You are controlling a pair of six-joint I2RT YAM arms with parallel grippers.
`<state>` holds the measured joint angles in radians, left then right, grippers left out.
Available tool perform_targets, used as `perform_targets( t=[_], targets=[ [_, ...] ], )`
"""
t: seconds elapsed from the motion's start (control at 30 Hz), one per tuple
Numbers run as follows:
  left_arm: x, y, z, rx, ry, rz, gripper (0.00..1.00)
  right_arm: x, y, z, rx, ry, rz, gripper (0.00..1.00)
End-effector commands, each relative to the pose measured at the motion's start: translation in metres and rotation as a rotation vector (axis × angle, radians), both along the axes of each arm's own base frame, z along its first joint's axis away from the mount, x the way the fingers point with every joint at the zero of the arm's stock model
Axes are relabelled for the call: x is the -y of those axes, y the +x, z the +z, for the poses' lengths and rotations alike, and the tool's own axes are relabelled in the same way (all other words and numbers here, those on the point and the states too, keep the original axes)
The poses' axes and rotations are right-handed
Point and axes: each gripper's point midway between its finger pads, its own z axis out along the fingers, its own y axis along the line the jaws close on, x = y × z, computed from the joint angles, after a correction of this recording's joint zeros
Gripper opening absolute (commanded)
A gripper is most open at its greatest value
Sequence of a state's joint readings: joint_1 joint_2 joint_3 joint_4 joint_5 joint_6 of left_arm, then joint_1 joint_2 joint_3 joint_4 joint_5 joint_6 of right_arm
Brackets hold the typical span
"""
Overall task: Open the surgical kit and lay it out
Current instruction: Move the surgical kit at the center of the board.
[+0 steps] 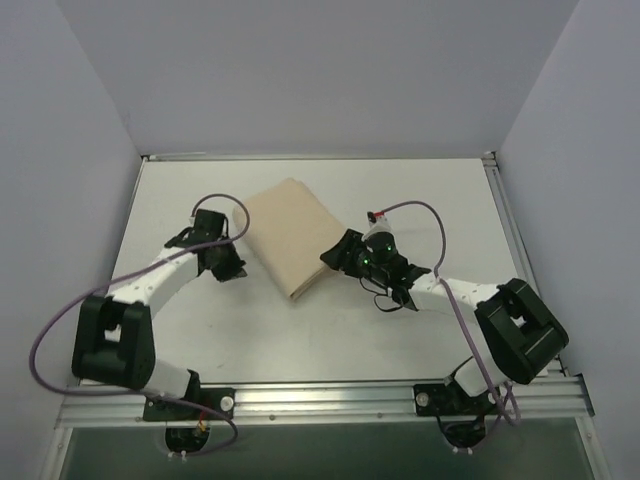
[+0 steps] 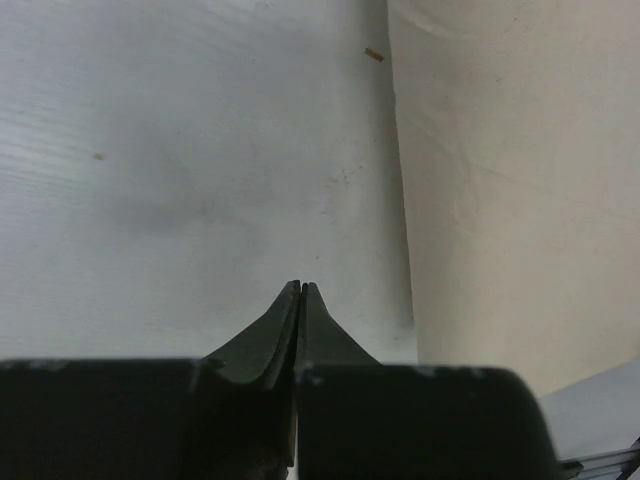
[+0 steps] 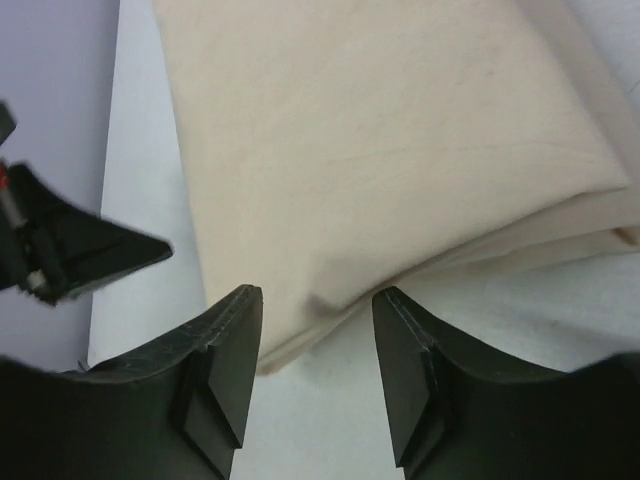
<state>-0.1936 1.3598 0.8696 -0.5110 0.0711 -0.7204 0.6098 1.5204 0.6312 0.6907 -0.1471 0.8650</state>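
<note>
Kit sat wrapped, mid-worktop toward 12 o'clock. The left hand was shut and empty, just off the cloth at 8 o'clock. The right hand was part open astride its 4 o'clock corner, gripping nothing. My call: pinch the top flap only, peel outward, stay low.

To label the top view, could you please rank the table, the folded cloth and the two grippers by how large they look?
1. the table
2. the folded cloth
3. the left gripper and the right gripper: these look about alike, so I would not rank them.
</note>
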Motion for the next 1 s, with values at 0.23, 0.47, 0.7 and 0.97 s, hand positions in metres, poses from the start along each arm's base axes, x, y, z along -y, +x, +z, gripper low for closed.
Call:
perform_targets(
  t=[0.23, 0.47, 0.7, 0.97],
  targets=[
    [0.038, 0.085, -0.018, -0.029, 0.058, -0.04, 0.02, 0.07, -0.003, 0.066, 0.085, -0.315, -0.126, 0.77],
    [0.055, 0.129, -0.035, -0.071, 0.078, -0.119, 0.02, 0.111, 0.055, 0.074, 0.084, -0.406, -0.226, 0.5],
    [0.079, 0.168, -0.045, -0.08, 0.031, -0.199, 0.02, 0.121, 0.112, 0.008, -0.04, -0.335, -0.188, 0.34],
    [0.113, 0.216, -0.028, -0.016, -0.051, -0.288, 0.02, 0.091, 0.144, -0.028, -0.092, -0.248, -0.092, 0.36]
  ],
)
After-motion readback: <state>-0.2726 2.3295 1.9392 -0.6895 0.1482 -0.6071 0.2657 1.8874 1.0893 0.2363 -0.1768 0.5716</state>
